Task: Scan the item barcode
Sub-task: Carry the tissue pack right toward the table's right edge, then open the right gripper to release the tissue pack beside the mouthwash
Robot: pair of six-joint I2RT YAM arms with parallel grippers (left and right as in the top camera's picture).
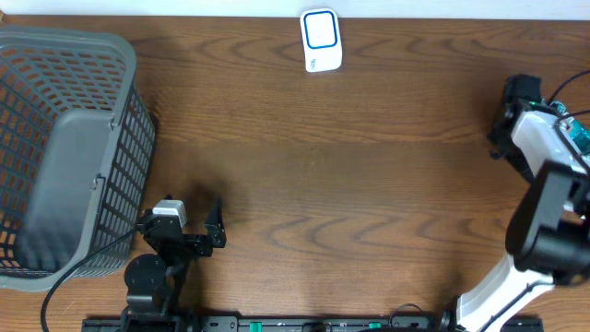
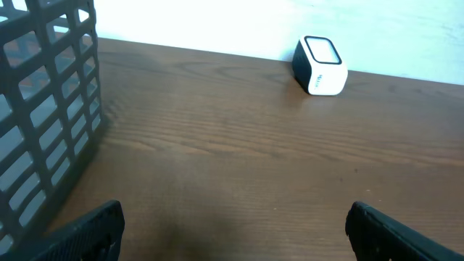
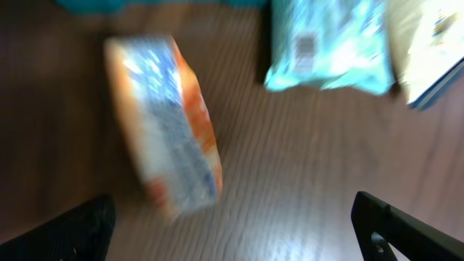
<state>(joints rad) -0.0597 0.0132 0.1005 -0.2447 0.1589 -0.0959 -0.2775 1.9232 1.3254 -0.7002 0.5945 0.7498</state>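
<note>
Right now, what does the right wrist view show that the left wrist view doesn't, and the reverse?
Only the right wrist view, which is blurred: an orange-and-white packet, a light blue packet and a pale item cut off at the right edge, all lying on the wood.
Only the left wrist view: the grey basket and the white scanner near the far edge.
Both: the wooden table, and the view's own claw open with nothing in it, the left claw and the right claw.

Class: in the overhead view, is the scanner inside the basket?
No, the scanner stands on the table, well apart from the basket.
</note>
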